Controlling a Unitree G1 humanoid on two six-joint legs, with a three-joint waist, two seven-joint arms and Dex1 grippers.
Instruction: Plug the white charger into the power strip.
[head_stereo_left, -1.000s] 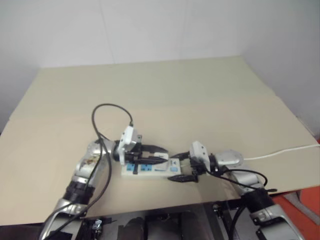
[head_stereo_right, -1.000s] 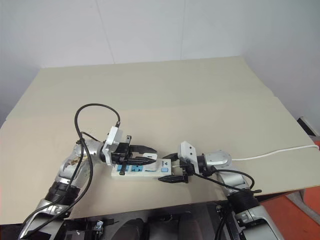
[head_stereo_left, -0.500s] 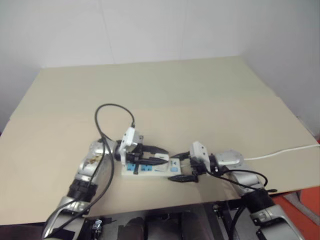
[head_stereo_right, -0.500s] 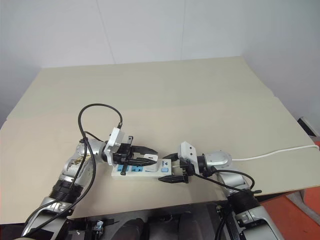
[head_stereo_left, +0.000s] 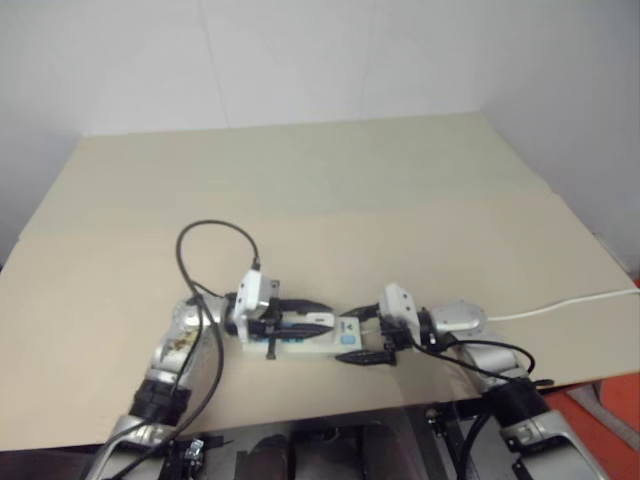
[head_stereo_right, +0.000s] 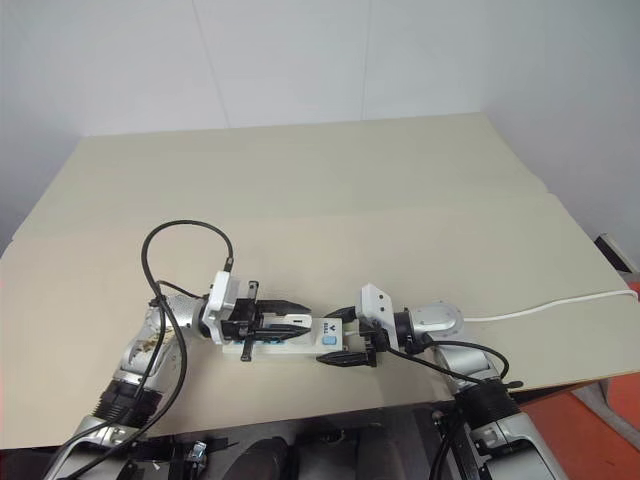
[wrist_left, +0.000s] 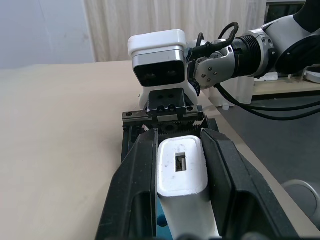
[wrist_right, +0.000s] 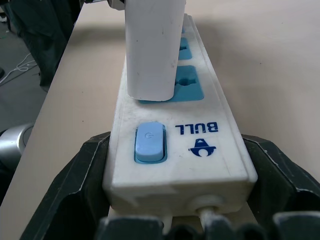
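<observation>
Charger pinched in my left claw over socket nearest switch, right claw clamping power strip at 3 o'clock: press straight down, no tilt.

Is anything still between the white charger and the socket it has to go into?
Nothing visible. The white charger, clamped in the left gripper, already stands on the power strip at the socket face next to the blue switch. The right gripper braces the strip's end.

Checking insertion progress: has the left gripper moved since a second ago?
Yes. The left gripper, holding the white charger, dropped lower onto the power strip.
</observation>
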